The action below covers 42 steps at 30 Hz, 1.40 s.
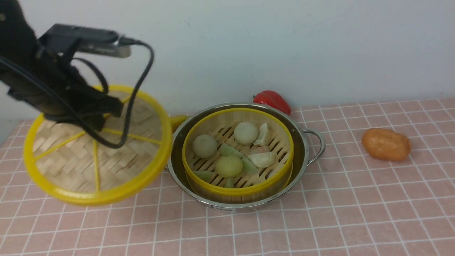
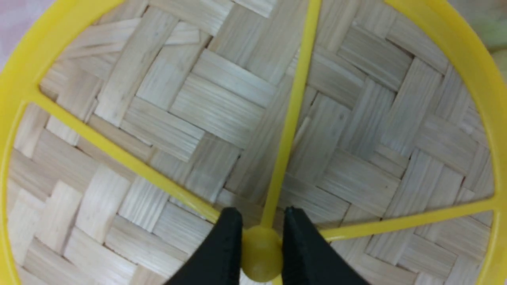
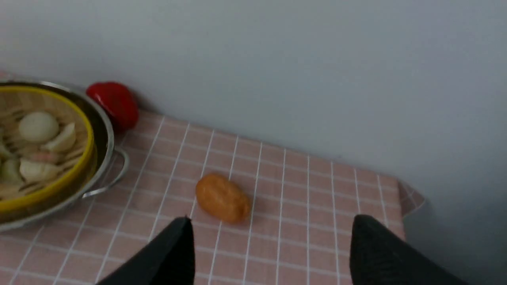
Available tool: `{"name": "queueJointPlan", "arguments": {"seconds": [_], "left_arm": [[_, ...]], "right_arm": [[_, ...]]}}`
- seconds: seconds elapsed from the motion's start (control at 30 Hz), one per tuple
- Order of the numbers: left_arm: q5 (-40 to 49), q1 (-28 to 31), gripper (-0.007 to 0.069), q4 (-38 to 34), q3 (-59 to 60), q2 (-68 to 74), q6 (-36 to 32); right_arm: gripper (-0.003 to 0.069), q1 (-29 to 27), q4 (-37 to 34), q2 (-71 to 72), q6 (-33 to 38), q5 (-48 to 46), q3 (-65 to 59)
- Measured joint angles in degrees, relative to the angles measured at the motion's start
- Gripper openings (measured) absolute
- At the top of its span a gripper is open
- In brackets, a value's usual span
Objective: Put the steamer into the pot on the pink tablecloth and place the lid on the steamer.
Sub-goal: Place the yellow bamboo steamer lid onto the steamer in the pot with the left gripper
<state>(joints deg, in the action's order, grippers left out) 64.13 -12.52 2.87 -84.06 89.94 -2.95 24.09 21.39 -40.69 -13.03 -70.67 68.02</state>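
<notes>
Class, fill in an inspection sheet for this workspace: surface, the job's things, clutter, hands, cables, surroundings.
Surface: pink tablecloth, lying flat.
Job's things: steamer sits inside the pot, holding buns and dumplings; lid tilted, left of the pot, not yet on.
Clutter: red pepper behind the pot; orange bread roll to its right, apart.
Hands: left hand shut on the lid's hub; right hand open, empty.
Cables: black cable loops down across the lid.
Surroundings: plain wall; nothing else seen.
</notes>
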Motion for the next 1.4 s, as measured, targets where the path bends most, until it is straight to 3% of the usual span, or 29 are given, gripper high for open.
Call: {"name": "queueJointPlan", "arguments": {"seconds": [0.2,0.37,0.73,1.13,1.4], "left_arm": [[-1.4,-11.8,0.0117,-0.7,-11.4,11.6,0.9],[1.3,-16.2,0.0117,-1.1,-23.7,22.8,1.0],[5.2,-16.8,0.0117,-3.3,-40.6,36.3,1.1],[6.2,-16.8,0.0117,-1.3,-41.0,37.5,3.5],[6.3,-16.8,0.0117,-2.2,-39.5,30.4,4.4]], "right_arm": [[0.0512,0.0,-6.2,9.0,-1.7,-0.1,-14.4],[0.0512,0.0,-12.1,13.2,-1.9,-0.3,-18.7],[0.0512,0.0,-14.3,14.6,-1.6,-0.3,-18.9],[0.0512,0.0,-14.4,14.6,-1.4,-0.3,-18.9],[0.0512,0.0,-14.4,14.6,-1.4,-0.3,-18.9]]}}
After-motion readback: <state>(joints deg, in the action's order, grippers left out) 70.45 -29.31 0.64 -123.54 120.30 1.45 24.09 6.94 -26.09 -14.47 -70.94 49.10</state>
